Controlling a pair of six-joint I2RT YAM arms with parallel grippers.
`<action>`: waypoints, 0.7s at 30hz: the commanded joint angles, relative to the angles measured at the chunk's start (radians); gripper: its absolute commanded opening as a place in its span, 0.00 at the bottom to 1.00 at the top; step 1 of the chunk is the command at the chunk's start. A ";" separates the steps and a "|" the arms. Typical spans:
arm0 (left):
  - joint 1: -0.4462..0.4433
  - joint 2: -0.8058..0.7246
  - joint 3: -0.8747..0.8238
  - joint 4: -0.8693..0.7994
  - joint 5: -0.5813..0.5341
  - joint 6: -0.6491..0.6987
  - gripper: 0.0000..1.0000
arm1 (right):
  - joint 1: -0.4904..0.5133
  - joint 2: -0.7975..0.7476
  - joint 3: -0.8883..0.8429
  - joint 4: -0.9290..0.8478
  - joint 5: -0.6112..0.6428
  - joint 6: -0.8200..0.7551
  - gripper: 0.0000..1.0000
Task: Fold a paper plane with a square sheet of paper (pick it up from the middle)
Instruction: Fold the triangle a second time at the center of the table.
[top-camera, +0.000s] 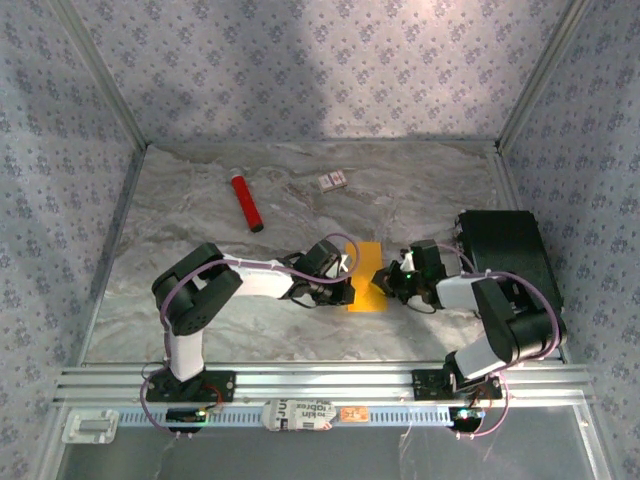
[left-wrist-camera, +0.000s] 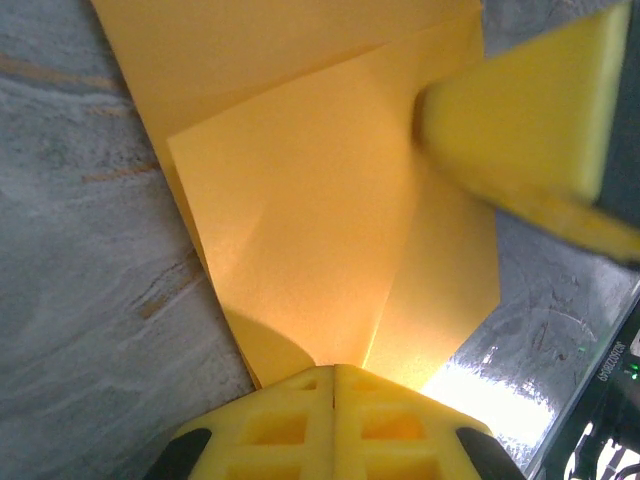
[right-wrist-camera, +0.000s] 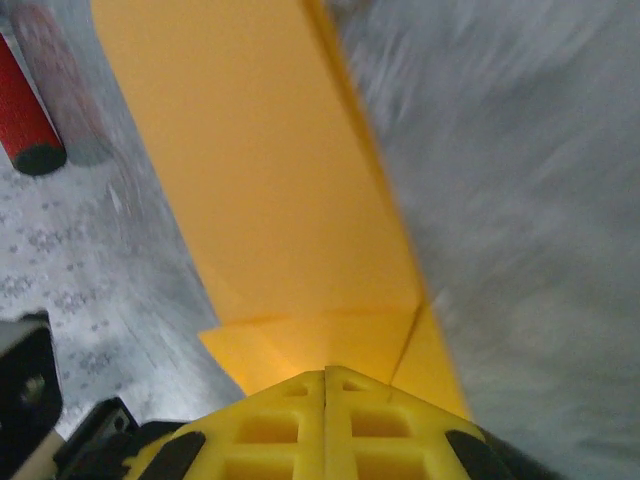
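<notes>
Marbled tabletop (top-camera: 200, 230), centre of the overhead view: the partly folded square sheet of paper (top-camera: 366, 262) lies here. The left gripper (top-camera: 349, 278) and right gripper (top-camera: 384, 281) are fully closed at opposite edges; whether they grip it is unclear. Risk: uneven pulling could tear the paper or skew the crease.

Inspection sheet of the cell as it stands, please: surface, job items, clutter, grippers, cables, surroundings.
Surface: grey marbled table, no spills.
Job's things: square sheet of paper, partly folded, lying between the arms.
Clutter: red tube, white card at the back; black box right.
Grippers: left gripper and right gripper both shut, tips at opposite sides of the paper.
Cables: purple cables looped along both arms, the left one over the paper's left edge.
Surroundings: patterned walls, aluminium rail at the near edge.
</notes>
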 joint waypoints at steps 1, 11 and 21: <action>0.002 0.052 -0.039 -0.124 -0.022 0.019 0.00 | -0.065 0.018 0.044 -0.039 0.019 -0.058 0.03; 0.003 0.051 -0.039 -0.119 -0.020 0.019 0.00 | -0.081 -0.029 0.080 -0.034 -0.018 -0.054 0.04; 0.004 0.041 -0.032 -0.117 -0.016 0.021 0.00 | 0.011 0.000 0.018 -0.054 0.047 -0.045 0.02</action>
